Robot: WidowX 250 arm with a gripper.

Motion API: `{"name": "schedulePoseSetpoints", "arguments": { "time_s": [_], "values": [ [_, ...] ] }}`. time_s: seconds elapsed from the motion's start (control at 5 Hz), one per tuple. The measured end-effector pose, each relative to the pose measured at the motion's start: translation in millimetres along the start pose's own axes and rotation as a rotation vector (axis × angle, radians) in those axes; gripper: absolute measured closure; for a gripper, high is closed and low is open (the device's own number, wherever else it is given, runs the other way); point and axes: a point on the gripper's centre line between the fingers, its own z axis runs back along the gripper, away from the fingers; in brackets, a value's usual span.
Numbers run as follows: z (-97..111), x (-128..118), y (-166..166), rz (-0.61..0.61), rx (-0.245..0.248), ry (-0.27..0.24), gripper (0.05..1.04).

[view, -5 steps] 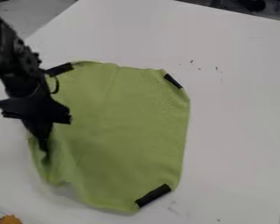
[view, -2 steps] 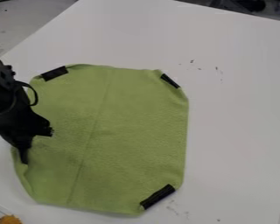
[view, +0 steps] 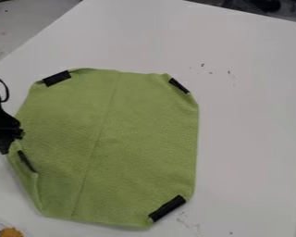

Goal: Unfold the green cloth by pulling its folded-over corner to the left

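Observation:
At the left edge of the camera view the black gripper [view: 6, 144] is low beside the left edge of a green cloth [view: 120, 139]. Its tip is at the cloth's left edge, just above a dark strip [view: 26, 161] there; whether it grips the fabric cannot be made out. The cloth lies spread out, with a faint crease running down it and its lower left edge folded a little. Black strips mark its upper left [view: 56, 78], upper right [view: 179, 85] and lower right [view: 167, 208] corners.
The white table [view: 255, 125] extends around the cloth, with small dark marks near its upper right and below its lower right corner. An orange object [view: 11, 232] sits at the bottom left corner.
The gripper has moved left, toward the view's edge. The cloth's left side has spread leftward and flattened, its bunched folds mostly smoothed, and the dark strip on its left edge has come into sight.

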Motion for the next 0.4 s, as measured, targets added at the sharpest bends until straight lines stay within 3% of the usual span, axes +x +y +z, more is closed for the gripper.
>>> {"name": "schedulePoseSetpoints", "arguments": {
  "time_s": [0.2,0.4],
  "values": [
    [0.0,-14.8,18.7,-0.017,0.014,0.037,0.087],
    [4.4,-17.9,20.0,-0.051,0.002,0.040,0.080]
  ]
}}
